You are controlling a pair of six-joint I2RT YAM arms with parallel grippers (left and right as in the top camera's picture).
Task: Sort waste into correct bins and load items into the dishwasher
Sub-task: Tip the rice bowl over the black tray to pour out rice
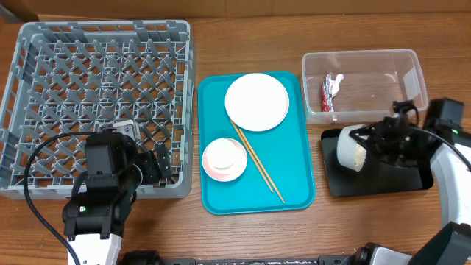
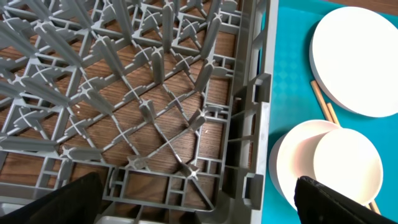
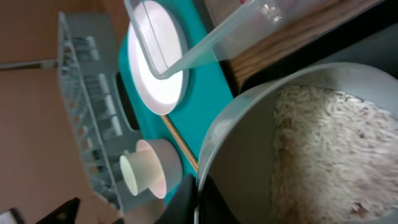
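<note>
Right now the pale grey bowl is tipped on its side above the black tray, and my right jaws are pinching its rim. The rice lies inside the bowl as a pale mass. Just behind the black tray sits the clear tub, with the crumpled foil wrapper at its left end. To the left, the teal tray carries the white plate at the back and the whitish-pink bowl at the front, with the small white cup standing in that bowl. The chopsticks run slantwise from the plate's edge toward the tray's near right corner. Further left stands the grey dish rack. My left jaws are spread wide, hovering over its near right corner. Everything rests on the wooden surface
</note>
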